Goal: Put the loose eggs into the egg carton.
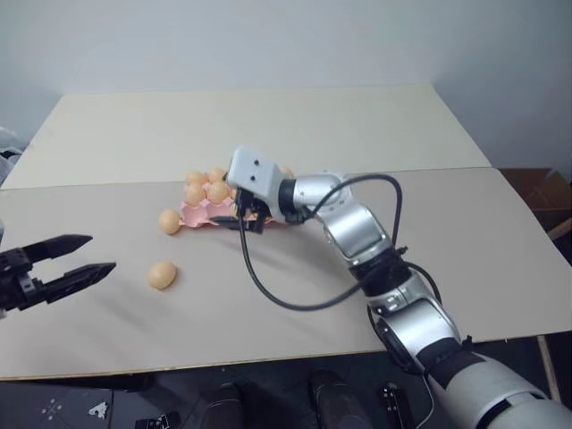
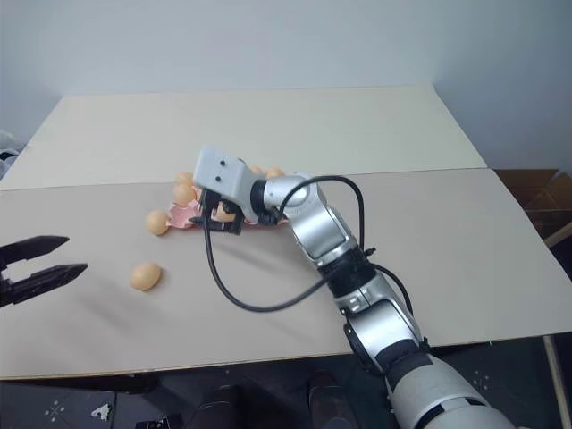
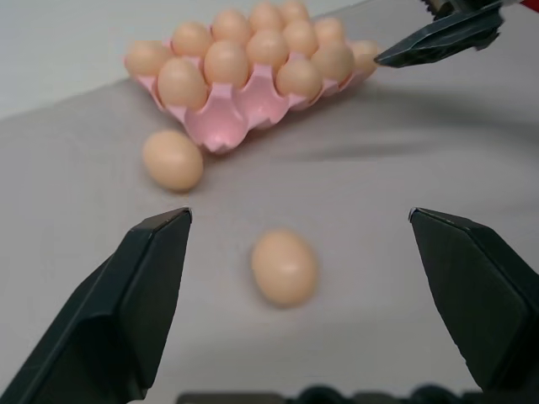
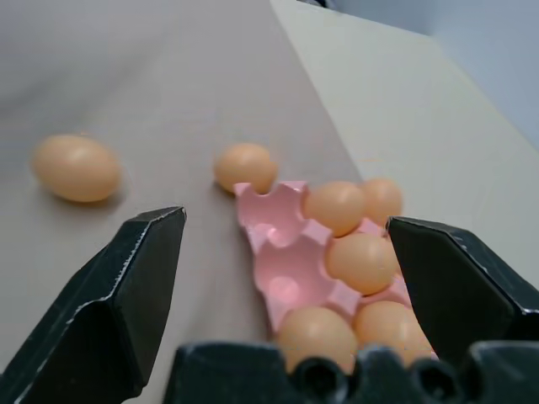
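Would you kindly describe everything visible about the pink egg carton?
The egg carton is a flat, lidless pink moulded tray with scalloped edges, lying level on the beige table. Most of its cups hold tan-orange eggs; at least two cups at one corner stand empty. One loose egg lies close beside that corner, another farther off. The open right gripper hovers at the carton's near edge, holding nothing.
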Controlling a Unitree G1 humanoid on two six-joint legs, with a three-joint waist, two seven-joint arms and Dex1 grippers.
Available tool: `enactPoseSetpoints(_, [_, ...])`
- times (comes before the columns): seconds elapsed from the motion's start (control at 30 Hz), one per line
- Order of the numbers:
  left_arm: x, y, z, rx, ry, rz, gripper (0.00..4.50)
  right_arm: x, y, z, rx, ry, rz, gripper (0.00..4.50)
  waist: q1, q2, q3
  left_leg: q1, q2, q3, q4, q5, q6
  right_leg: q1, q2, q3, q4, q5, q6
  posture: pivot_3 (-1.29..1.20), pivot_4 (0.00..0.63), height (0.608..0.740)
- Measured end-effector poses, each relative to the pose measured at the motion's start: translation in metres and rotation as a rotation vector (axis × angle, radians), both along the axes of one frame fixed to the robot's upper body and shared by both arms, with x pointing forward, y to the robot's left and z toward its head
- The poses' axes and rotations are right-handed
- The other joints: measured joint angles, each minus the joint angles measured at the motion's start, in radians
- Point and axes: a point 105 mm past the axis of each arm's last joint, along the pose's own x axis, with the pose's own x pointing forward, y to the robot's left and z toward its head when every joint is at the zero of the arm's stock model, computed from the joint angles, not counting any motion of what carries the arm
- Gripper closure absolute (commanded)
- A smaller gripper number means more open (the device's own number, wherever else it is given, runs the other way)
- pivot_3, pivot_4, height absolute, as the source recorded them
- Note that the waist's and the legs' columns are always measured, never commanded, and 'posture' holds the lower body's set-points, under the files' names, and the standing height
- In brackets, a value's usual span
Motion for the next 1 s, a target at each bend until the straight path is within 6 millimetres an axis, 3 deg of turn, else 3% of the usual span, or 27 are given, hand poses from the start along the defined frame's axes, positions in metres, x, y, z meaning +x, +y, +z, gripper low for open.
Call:
enactPoseSetpoints(0.13, [0.001,-0.005,0.0,0.029,-0.018,-0.003,0.0,-0.009,0.003,-0.006,0.003,0.02,0.011,0.03,0.014,-0.001,-0.001,0.0,0.0,0.0,0.0,0.0,0.0,0.001,0.0,0.0,-0.004,0.0,0.0,0.0,0.15,0.74])
enactPoseSetpoints(0.23, [0.006,-0.014,-0.002,0.046,-0.008,-0.006,0.0,-0.009,-0.008,-0.006,-0.013,0.017,-0.005,0.03,0.028,-0.001,-0.001,0.0,-0.001,0.0,0.0,0.0,0.0,0.001,-0.001,0.0,-0.005,0.0,0.0,0.0,0.15,0.74])
enactPoseSetpoints(0.43, [0.024,-0.028,-0.035,0.046,0.105,0.054,0.0,-0.021,-0.037,0.002,-0.055,0.011,0.072,0.03,0.032,-0.002,-0.001,0.0,-0.001,0.0,0.001,0.0,0.0,0.001,-0.001,0.0,-0.005,0.0,0.0,0.0,0.15,0.74])
enactPoseSetpoints(0.63, [0.046,-0.043,-0.05,0.092,0.127,0.082,0.0,-0.026,-0.077,0.004,-0.138,0.047,0.13,0.03,0.04,-0.002,-0.001,0.0,-0.001,0.0,0.001,0.0,0.0,0.001,-0.001,0.0,-0.005,0.0,0.0,0.0,0.15,0.74])
enactPoseSetpoints(1.0, [0.07,-0.053,-0.069,0.15,0.179,0.128,0.0,-0.014,-0.127,0.014,-0.17,0.215,-0.042,0.03,0.052,-0.002,-0.001,-0.001,-0.001,0.0,0.002,0.0,0.0,0.001,-0.001,0.0,-0.006,0.0,0.0,0.0,0.15,0.74])
